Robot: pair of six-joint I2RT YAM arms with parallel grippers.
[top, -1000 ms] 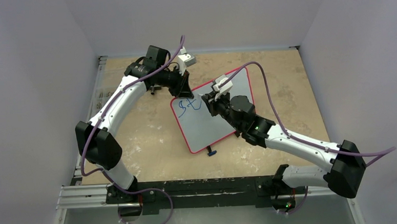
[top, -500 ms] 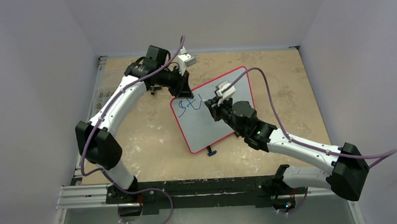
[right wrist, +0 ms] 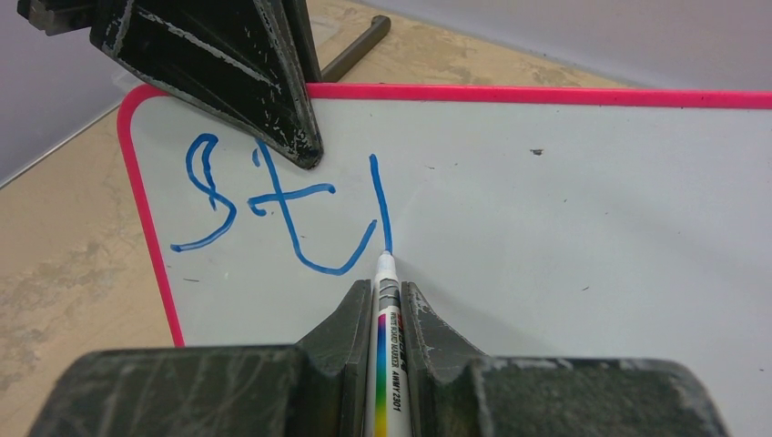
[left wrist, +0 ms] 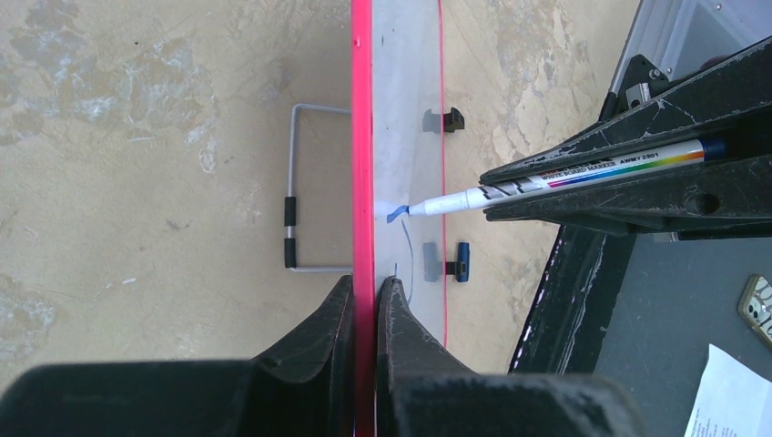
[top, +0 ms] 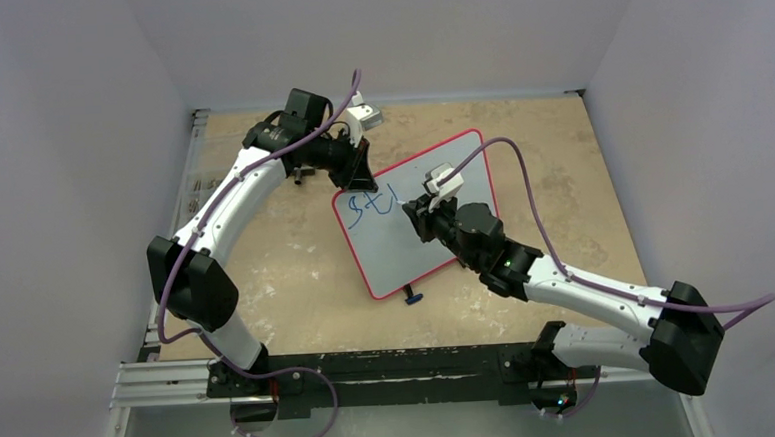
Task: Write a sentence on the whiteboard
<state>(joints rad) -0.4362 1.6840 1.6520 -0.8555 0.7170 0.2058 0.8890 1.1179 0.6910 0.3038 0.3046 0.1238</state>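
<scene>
The whiteboard (top: pixel 419 232), white with a red-pink frame, stands tilted on the table. My left gripper (top: pixel 361 170) is shut on its top edge (left wrist: pixel 363 182), one finger on each side. My right gripper (top: pixel 415 209) is shut on a white marker (right wrist: pixel 390 364) with a rainbow stripe. The marker tip touches the board at the bottom of a fresh downstroke. The sentence (right wrist: pixel 282 205) reads "St" plus one vertical stroke in blue, near the board's top left corner. The marker (left wrist: pixel 564 173) also shows in the left wrist view.
A small blue foot of the board's stand shows by the board's near edge. The board's wire stand (left wrist: pixel 305 187) sticks out behind it. Grey walls close in the table on three sides.
My right gripper has drawn the marker down the board toward me, adding a vertical blue stroke after the "t". The left gripper and board have not moved.
</scene>
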